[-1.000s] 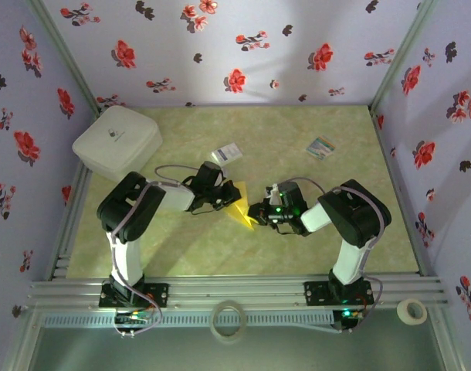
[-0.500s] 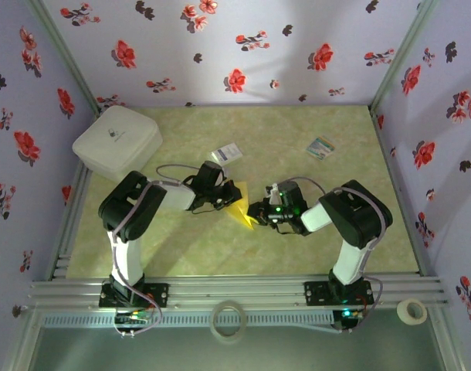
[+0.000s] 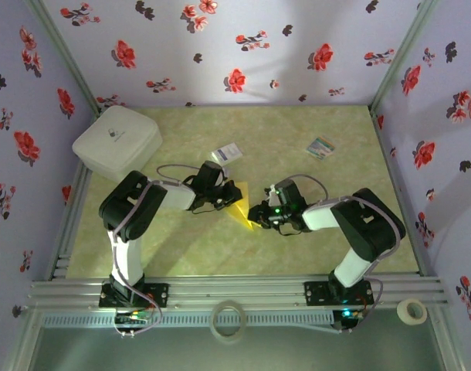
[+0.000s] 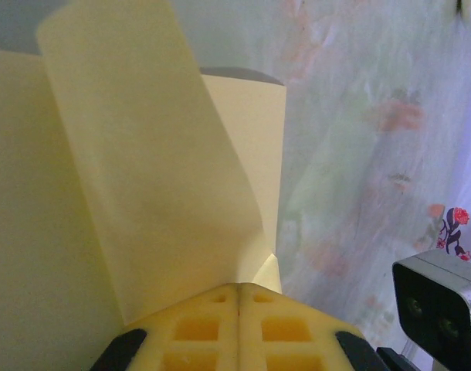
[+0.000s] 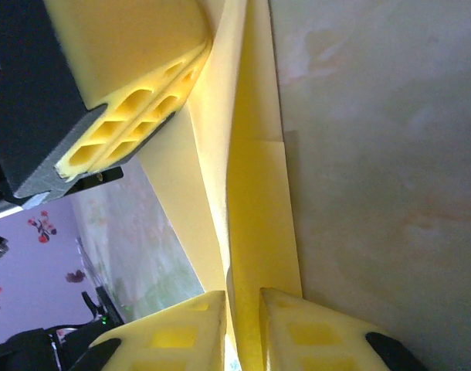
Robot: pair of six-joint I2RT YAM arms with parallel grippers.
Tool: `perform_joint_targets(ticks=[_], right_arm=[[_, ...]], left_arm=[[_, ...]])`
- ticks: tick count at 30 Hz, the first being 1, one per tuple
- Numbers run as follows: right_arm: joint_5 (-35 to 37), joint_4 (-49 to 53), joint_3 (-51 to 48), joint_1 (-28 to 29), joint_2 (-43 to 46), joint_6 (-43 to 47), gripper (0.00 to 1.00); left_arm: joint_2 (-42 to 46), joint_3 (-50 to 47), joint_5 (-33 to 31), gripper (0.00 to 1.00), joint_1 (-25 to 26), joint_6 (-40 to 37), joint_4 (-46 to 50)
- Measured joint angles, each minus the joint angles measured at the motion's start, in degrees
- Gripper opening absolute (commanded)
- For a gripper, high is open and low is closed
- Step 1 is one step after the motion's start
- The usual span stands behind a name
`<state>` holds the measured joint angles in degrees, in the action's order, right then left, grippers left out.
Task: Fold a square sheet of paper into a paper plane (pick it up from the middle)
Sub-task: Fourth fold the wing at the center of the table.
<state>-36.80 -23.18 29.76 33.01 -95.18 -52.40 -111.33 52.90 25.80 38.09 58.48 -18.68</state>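
The left pincer clamps the thin folded yellow paper sheet, while the right pincer stands slightly parted around its edge.

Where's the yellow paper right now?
Top view, mid-table: the yellow paper is pinched in the left gripper, with the right gripper at its other side.

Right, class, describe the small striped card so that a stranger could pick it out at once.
Start at the green marbled table and look to its far right part, towards the flowered walls. The striped card lies flat there. Its multicoloured stripes set it apart from the white card with blue print nearer the middle.
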Motion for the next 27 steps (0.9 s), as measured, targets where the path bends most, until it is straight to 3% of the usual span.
perform_joint_targets(ticks=[5,11,18,27], right_arm=[[0.92,2.4,0.63,0.26,0.0,1.07,0.11],[0.66,2.36,0.66,0.28,0.15,1.4,0.18],[0.66,4.74,0.61,0.48,1.49,1.86,0.2],[1.03,6.49,0.11,0.52,2.19,2.51,0.12]], left_arm=[[-0.07,0.0,0.26,0.02,0.0,0.0,-0.13],[-0.09,0.0,0.39,0.02,0.0,0.0,-0.2],[-0.09,0.0,0.39,0.02,0.0,0.0,-0.2],[-0.09,-0.02,0.39,0.02,0.02,0.0,-0.24]])
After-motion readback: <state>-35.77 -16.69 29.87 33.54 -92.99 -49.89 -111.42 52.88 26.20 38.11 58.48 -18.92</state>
